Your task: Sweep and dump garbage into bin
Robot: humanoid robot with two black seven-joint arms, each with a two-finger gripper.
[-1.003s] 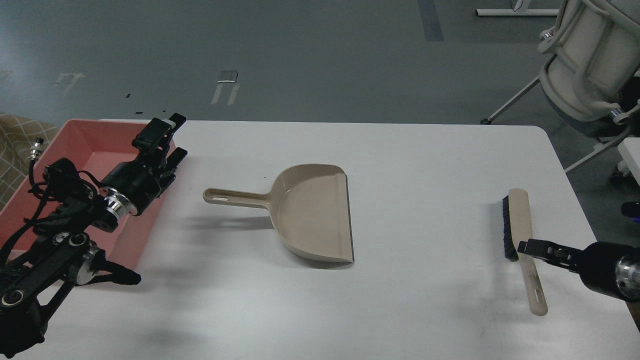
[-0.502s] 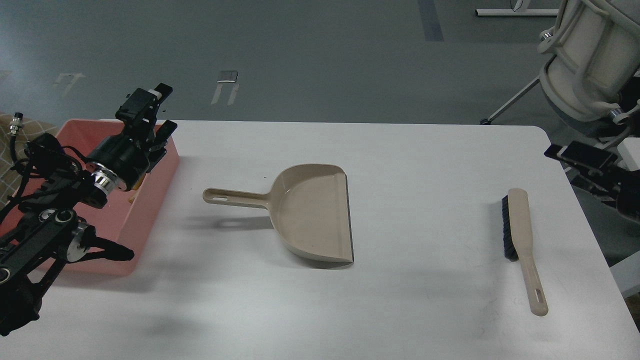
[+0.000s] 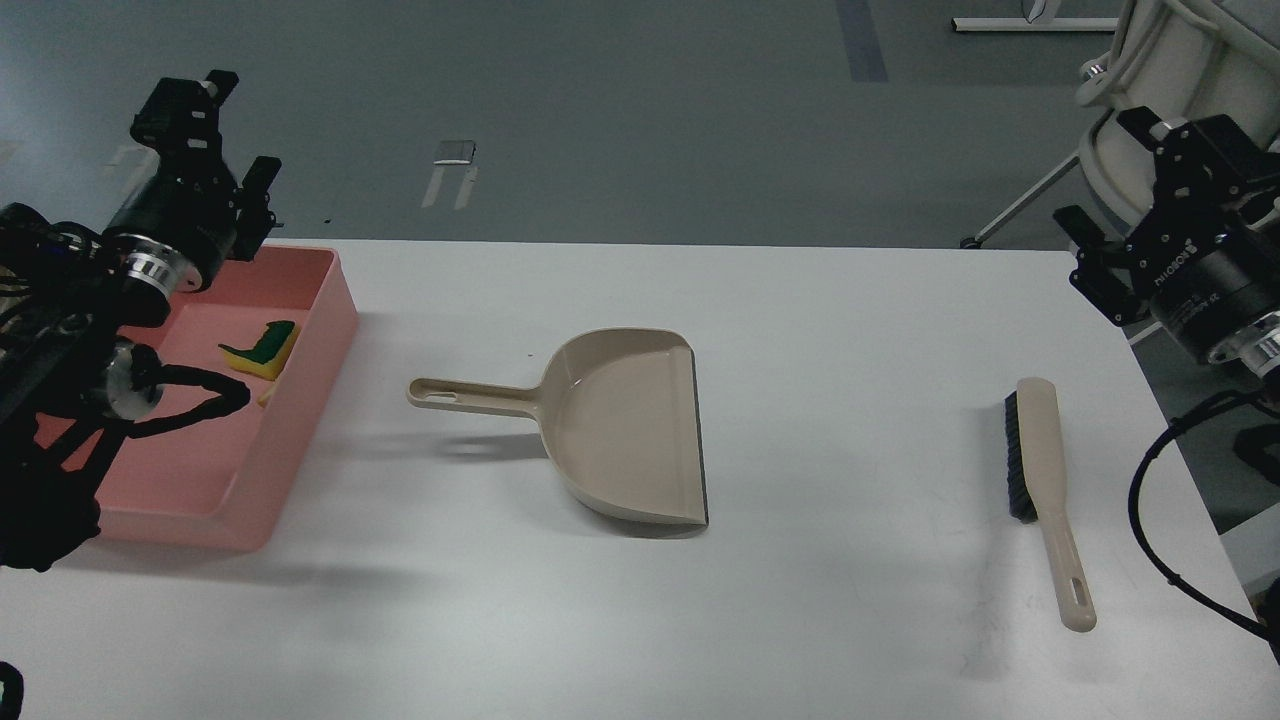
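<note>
Yellow sponge (image 3: 262,350) with green backing lies inside the pink bin (image 3: 330,300) at the table's (image 3: 850,320) left; it looks soft and light, best pinched across its short sides. Bread slice I cannot make out clearly. My left fingers (image 3: 215,130) hang above the bin's far end, parted and empty; my right fingers (image 3: 1125,215) are raised off the table's right edge, spread and empty.

A white table (image 3: 820,620) stands on grey floor (image 3: 640,110), white chair (image 3: 1150,120) far right.
</note>
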